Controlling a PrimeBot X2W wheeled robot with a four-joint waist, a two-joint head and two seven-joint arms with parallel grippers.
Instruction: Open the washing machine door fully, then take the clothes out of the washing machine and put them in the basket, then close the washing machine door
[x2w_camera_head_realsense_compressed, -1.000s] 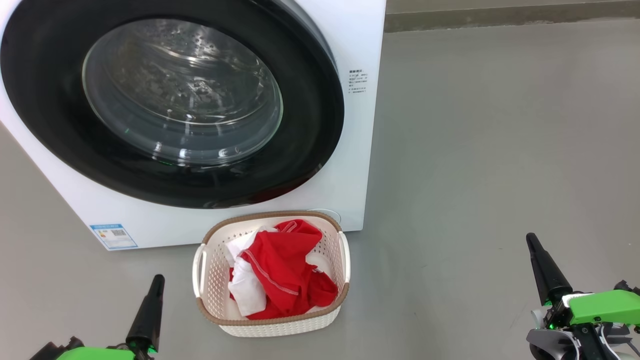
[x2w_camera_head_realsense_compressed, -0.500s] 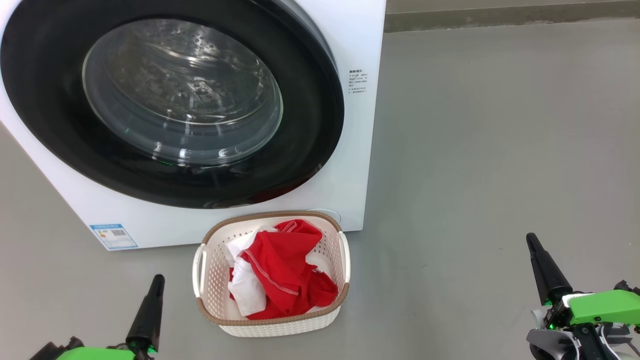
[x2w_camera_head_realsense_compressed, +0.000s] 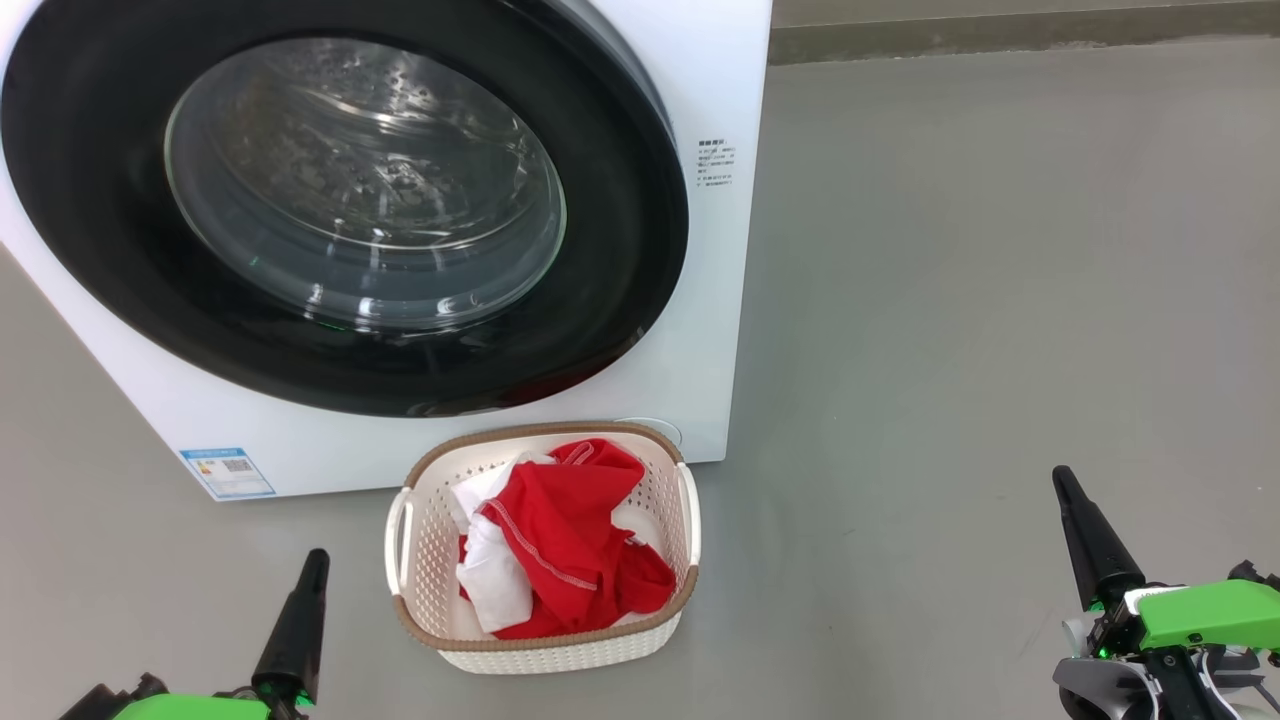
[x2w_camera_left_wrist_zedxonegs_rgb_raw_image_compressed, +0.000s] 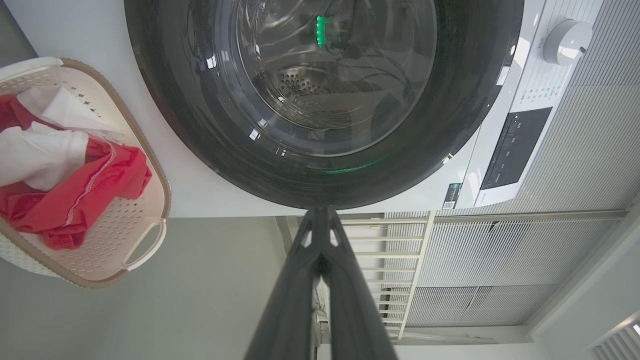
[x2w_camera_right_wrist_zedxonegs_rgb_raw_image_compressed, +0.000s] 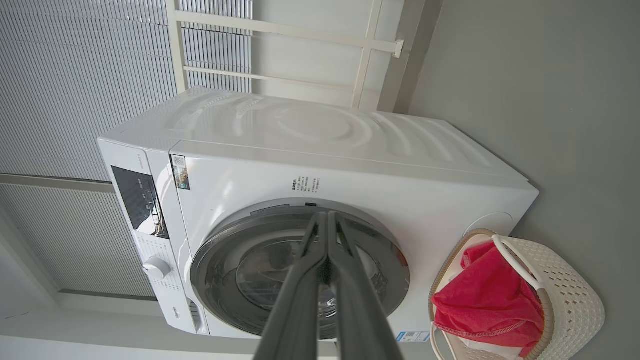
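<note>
Clothes (x2w_camera_head_realsense_compressed: 565, 545) lie heaped in the basket (x2w_camera_head_realsense_compressed: 545, 652), set on the floor (x2w_camera_head_realsense_compressed: 950, 300) just beside the washing machine (x2w_camera_head_realsense_compressed: 725, 320) to keep any carry short. The washing machine door (x2w_camera_head_realsense_compressed: 625, 290) looks shut, so my left claw (x2w_camera_head_realsense_compressed: 316, 560) and right claw (x2w_camera_head_realsense_compressed: 1062, 480) hang closed, empty, clear of both.

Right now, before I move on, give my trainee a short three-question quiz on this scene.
1. True or false: the door is shut.
2. Where are the clothes? A) drum B) basket C) floor
3. Fill in: the left pincer and right pincer are both shut and hold ____.
Key: 1 true; 2 B; 3 nothing.
</note>
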